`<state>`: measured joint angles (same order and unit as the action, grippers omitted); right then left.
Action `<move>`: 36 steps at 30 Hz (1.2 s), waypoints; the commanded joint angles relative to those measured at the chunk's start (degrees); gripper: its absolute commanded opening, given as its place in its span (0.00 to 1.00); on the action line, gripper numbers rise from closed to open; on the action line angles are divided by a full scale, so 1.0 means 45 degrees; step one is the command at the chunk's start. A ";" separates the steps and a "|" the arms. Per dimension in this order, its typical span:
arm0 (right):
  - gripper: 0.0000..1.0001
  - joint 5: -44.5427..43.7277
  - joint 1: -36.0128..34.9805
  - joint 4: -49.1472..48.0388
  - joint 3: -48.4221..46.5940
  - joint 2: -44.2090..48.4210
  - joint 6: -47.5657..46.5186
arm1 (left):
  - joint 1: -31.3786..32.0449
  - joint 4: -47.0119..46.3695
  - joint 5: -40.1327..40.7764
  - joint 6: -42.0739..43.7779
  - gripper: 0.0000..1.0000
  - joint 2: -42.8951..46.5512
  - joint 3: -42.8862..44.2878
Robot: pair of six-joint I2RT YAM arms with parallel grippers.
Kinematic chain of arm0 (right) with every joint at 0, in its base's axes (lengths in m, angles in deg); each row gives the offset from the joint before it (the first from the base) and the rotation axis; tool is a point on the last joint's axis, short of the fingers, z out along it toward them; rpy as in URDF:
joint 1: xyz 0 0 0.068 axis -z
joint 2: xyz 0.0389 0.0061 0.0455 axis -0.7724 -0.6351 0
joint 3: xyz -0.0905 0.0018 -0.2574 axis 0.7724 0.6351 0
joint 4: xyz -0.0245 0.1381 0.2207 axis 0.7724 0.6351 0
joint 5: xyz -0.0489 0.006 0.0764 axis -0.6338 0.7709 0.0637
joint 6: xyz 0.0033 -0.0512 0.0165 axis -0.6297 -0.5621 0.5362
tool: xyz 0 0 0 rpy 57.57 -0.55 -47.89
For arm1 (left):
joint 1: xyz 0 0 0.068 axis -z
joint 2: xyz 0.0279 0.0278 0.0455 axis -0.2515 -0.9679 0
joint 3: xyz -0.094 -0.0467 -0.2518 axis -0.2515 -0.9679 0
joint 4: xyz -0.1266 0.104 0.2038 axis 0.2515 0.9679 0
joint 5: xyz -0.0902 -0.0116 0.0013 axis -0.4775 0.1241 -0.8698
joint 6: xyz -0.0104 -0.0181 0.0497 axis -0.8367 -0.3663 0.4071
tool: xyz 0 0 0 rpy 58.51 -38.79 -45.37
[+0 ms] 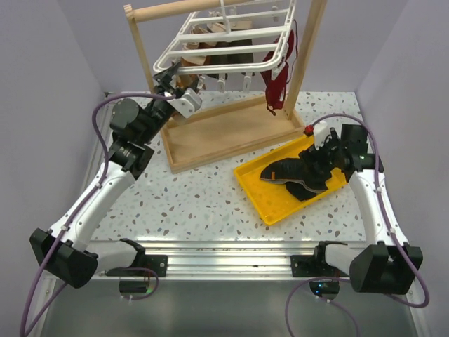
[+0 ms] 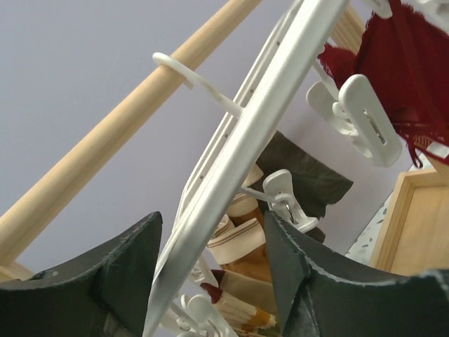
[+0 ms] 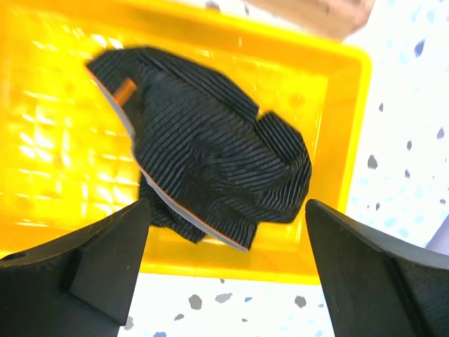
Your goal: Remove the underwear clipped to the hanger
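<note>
The white hanger (image 1: 231, 31) hangs from the wooden stand's rod. Brown underwear with beige waistbands (image 1: 210, 49) is clipped under it. In the left wrist view the hanger's edge bar (image 2: 266, 105) runs between my open left gripper's (image 2: 214, 260) fingers, with beige-banded underwear (image 2: 245, 242) and a dark piece (image 2: 309, 175) clipped behind. In the top view the left gripper (image 1: 168, 81) sits at the rack's near-left corner. My right gripper (image 1: 319, 158) is open and empty well above black striped underwear (image 3: 210, 154) lying in the yellow tray (image 3: 337, 77).
The wooden stand's base tray (image 1: 224, 133) stands at the back centre, its rod (image 2: 105, 154) above. A red bra (image 1: 280, 70) hangs at the rack's right end, also in the left wrist view (image 2: 400, 70). The yellow tray (image 1: 256, 196) lies right of centre.
</note>
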<state>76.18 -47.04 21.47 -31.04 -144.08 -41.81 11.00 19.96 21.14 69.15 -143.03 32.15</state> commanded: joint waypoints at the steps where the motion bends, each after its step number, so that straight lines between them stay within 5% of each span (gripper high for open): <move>1: 0.96 0.1552 0.0075 0.0665 -0.0784 0.0622 0.0739 | -0.0094 0.0102 -0.0705 -0.0443 0.65 0.0685 0.0082; 4: 0.96 0.2136 0.0075 0.0704 -0.0843 0.0603 0.1111 | -0.0114 0.0433 -0.1194 -0.0347 0.79 0.0958 0.0102; 5: 0.96 0.2274 0.0075 0.0685 -0.0843 0.0583 0.1247 | -0.0095 0.0493 -0.1253 -0.0365 1.00 0.1056 0.0140; 13: 0.96 0.3894 0.0094 0.0976 -0.1194 0.0777 0.1406 | -0.0095 0.1274 -0.2307 -0.0540 1.00 0.2189 0.0063; 17: 0.96 0.7147 0.0075 0.2243 -0.2363 0.0994 -0.0015 | -0.0114 0.1937 -0.2700 -0.1593 1.00 0.3086 0.0004; 22: 0.99 0.9363 -0.0061 0.4451 -0.5721 0.0077 -0.0627 | -0.0094 0.2778 -0.0049 -0.5339 1.00 0.4746 -0.0813; 27: 0.99 0.8841 -0.1796 0.5158 -0.9331 -0.1465 0.0640 | -0.0094 0.4568 0.3874 -0.9728 1.00 0.5550 -0.1285; 33: 0.99 0.7822 -0.2757 0.2917 -1.1426 -0.2072 0.3042 | -0.0094 0.6235 0.4100 -1.4573 1.00 0.4050 0.0041; 36: 0.99 0.8095 -0.2757 0.1746 -1.1101 -0.2113 0.4214 | -0.0153 0.5495 0.3669 -1.6318 0.99 0.3578 0.0627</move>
<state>112.42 -59.46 36.55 -80.33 -153.52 -30.96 10.91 43.70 36.81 10.62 -125.08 31.47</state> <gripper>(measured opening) 0.986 0.994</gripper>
